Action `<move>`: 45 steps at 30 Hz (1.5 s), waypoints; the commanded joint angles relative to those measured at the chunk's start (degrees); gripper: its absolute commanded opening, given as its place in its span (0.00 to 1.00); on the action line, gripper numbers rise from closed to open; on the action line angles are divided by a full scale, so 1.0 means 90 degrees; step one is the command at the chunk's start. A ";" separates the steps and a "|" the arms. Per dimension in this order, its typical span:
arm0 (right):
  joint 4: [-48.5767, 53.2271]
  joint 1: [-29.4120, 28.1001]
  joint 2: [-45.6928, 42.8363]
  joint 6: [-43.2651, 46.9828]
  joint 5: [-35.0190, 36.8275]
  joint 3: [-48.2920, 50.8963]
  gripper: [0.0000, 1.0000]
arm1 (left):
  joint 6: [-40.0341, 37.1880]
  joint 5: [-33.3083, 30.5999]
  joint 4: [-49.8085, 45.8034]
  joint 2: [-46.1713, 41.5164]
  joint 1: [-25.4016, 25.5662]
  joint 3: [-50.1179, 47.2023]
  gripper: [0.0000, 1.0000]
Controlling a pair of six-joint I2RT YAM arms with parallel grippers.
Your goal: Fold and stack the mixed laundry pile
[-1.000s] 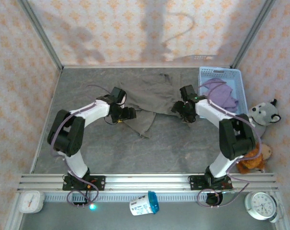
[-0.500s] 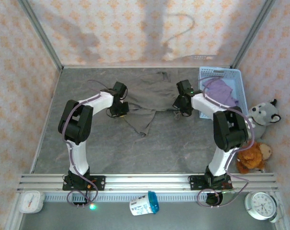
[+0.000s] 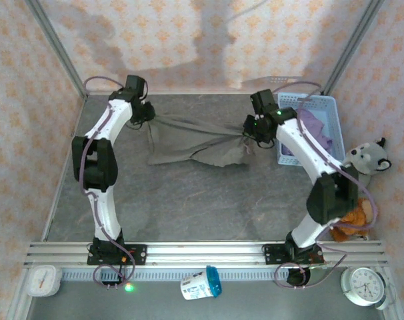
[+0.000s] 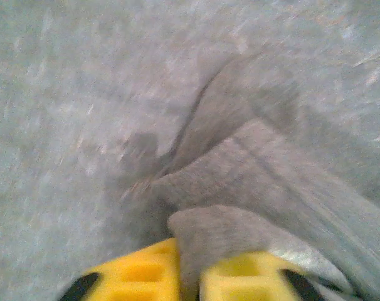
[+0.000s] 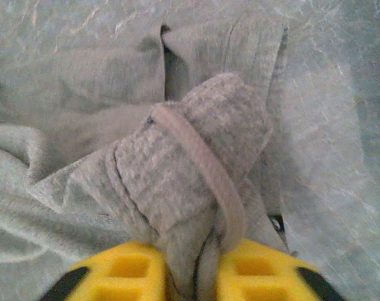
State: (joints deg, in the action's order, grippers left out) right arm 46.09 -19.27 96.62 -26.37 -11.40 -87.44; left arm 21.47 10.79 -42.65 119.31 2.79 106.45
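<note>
Top external view, starting far left: the left gripper [image 3: 146,113] is way out at the far left corner of the table [image 3: 189,200], clamped on one end of the olive-grey garment [image 3: 189,141]. The left wrist view backs that up. A fold of the grey cloth is squeezed right between the yellow fingers [image 4: 137,273], and the rest trails off to the right over the table, all a bit blurry.

Moving right, the garment is pulled out in a long wrinkly band between the two arms at the far part of the table, bunched at both ends and wider in the middle. Can't tell if its low edge touches the table or hangs just above it.

Then there's the right gripper [image 3: 251,131], pinching the other end. In the right wrist view a thick wad of cloth with a seam strip over it is jammed between its yellow pads [image 5: 124,273].

Just right of that arm is the light blue basket [image 3: 322,101], at the far right, with the lavender T-shirt [image 3: 317,133] lying inside it. The grey wolf toy [image 3: 367,159] sits a bit further right and nearer.
</note>
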 commanded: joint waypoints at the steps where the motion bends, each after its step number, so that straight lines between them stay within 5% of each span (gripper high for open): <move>1: 0.0022 0.0196 0.1319 -0.0036 0.0554 -0.0880 0.54 | -0.0062 0.0190 -0.1002 0.0778 -0.0036 0.0529 0.54; 4: 0.0806 0.0160 0.2221 -0.0180 0.0725 -0.1933 0.64 | -0.0031 0.0093 -0.0937 0.0472 0.0022 0.0082 0.69; 7: 0.0570 -0.0033 0.1879 -0.0148 0.0823 -0.1446 0.69 | -0.0066 -0.0102 -0.0701 -0.0306 0.0022 -0.0834 0.83; 14: -0.0250 -0.0075 0.0152 -0.0569 0.0739 0.0909 0.69 | 0.0343 0.0291 0.0189 -0.1692 0.0021 -0.2941 0.84; 23: -0.1484 -0.0298 -0.0802 -0.1018 -0.0086 0.2549 0.74 | 0.0897 0.0225 0.0630 -0.1274 0.0023 -0.3315 0.83; 29: -0.2107 -0.0595 -0.0871 -0.1252 -0.0134 0.3113 0.79 | 0.1238 0.0336 0.0917 -0.0845 0.0022 -0.3360 0.73; 33: -0.2727 -0.0598 -0.0708 -0.1504 -0.0136 0.3520 0.77 | 0.1288 0.0345 0.1010 -0.0720 0.0018 -0.3513 0.47; 35: -0.2734 -0.0596 -0.0584 -0.1552 -0.0032 0.3510 0.72 | 0.1288 0.0389 0.1038 -0.0698 0.0022 -0.3599 0.36; 39: -0.2440 -0.0597 -0.0582 -0.1476 0.0353 0.3307 0.22 | 0.1295 0.0442 0.1005 -0.0805 0.0020 -0.3693 0.00; 41: -0.2216 -0.0602 -0.0700 -0.1349 0.0458 0.3060 0.00 | 0.1315 0.0478 0.0942 -0.0987 0.0014 -0.3636 0.00; 45: -0.1402 -0.0594 -0.0868 -0.0922 0.0815 0.1905 0.00 | 0.1287 0.0659 0.0437 -0.1333 -0.0036 -0.2746 0.00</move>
State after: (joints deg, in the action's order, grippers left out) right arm 29.10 -24.71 91.64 -37.63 -9.17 -62.85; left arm 33.01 15.31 -34.98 111.50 2.90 76.31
